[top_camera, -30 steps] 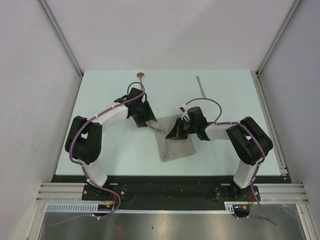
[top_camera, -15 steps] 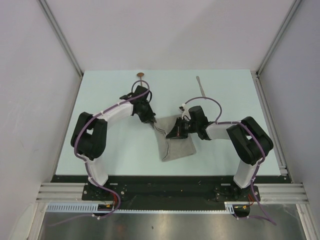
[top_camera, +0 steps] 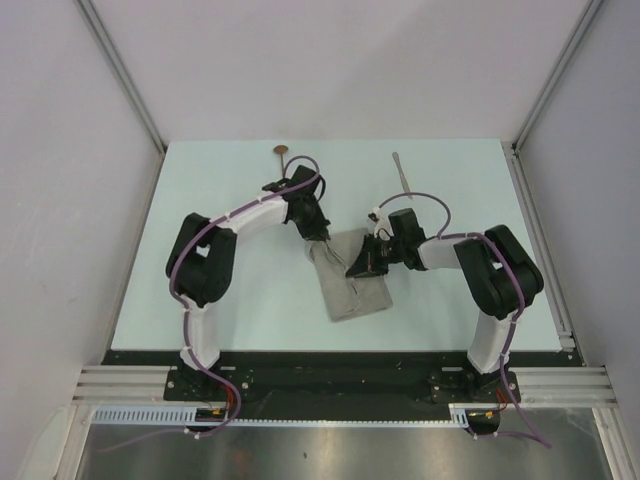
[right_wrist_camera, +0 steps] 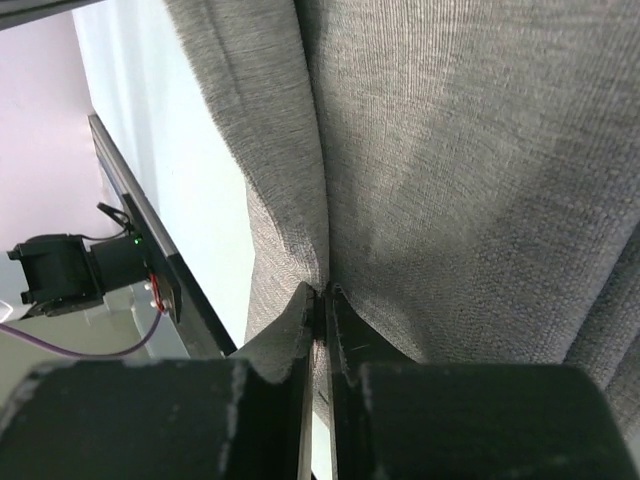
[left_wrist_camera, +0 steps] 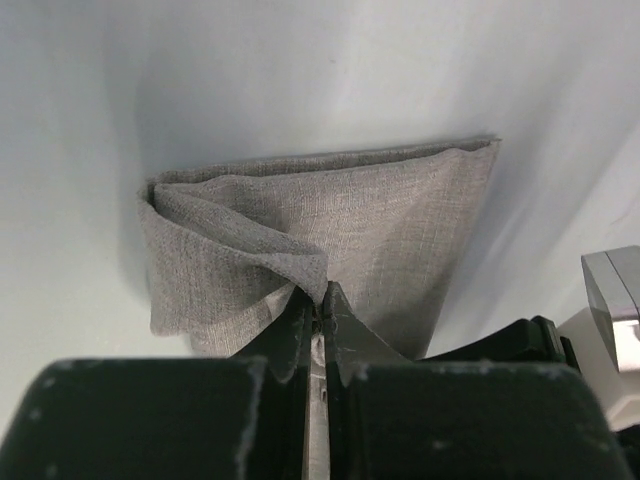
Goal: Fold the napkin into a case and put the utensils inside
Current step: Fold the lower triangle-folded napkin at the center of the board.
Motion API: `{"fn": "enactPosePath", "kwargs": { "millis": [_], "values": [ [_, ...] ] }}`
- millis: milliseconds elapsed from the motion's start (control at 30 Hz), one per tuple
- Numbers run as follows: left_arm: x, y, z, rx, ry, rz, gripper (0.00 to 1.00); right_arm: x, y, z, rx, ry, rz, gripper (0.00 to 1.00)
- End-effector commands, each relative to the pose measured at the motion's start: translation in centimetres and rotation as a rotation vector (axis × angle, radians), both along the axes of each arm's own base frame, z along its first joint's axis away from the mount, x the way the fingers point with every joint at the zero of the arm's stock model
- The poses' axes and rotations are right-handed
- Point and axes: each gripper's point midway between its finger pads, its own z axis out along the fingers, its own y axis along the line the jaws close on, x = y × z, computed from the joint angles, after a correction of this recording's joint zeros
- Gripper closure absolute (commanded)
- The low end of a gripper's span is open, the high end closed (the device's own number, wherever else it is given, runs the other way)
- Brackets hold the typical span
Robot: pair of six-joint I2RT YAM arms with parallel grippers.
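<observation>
- From above, the left hand (top_camera: pixel 322 240) and the right hand (top_camera: pixel 362 268) are dark shapes over the napkin (top_camera: pixel 352 297). Their tips cannot be made out there, so only the wrist views show the grip.
- In the left wrist view, the left hand's fingers (left_wrist_camera: pixel 285 335) are pressed together on a raised fold of the napkin, with cloth pinched right at the tips.
- In the right wrist view, the right hand's fingers (right_wrist_camera: pixel 352 340) are likewise closed tight on a crease. The cloth fills most of that picture and its edges run out of frame.
- The napkin lies folded near the middle of the bench (top_camera: pixel 270 300), between the two arms. Its far-left corner is under the left hand.
- The spoon (top_camera: pixel 281 152) lies at the far edge, left of centre — its thin handle is partly lost against the left arm's cable.
- The knife (top_camera: pixel 402 174) lies far and right of centre, slanted and apart from the napkin. It is too small for detail.
- The bench top is pale, mint-tinted and plain. A dark strip (top_camera: pixel 340 358) runs along the near edge by the arm bases, and a metal rail (top_camera: pixel 522 185) runs along the right.
- Plain pale walls (top_camera: pixel 70 200) close in on the left, right and far sides.
</observation>
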Motion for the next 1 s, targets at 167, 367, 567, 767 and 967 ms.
{"fn": "enactPosePath", "kwargs": {
  "millis": [167,367,567,767,967],
  "values": [
    [1.4,-1.4,0.3,0.009,-0.026,0.033,1.0,-1.4,-0.2,0.7,0.007,0.004,0.06,0.76],
    [1.6,-1.8,-0.2,0.009,-0.022,0.034,1.0,-2.9,-1.2,1.5,-0.023,-0.003,0.048,0.58],
    [1.6,-2.0,-0.6,0.002,-0.018,0.037,1.0,-4.3,-1.5,1.3,-0.052,-0.015,0.051,0.53],
    [1.7,-2.2,-0.4,-0.007,-0.022,0.038,1.0,-5.1,-0.8,-0.1,-0.074,-0.007,0.069,0.54],
    [1.9,-2.2,-0.4,-0.009,-0.026,0.047,1.0,-6.0,0.1,-0.4,-0.077,0.003,0.079,0.79]
  ]
}}
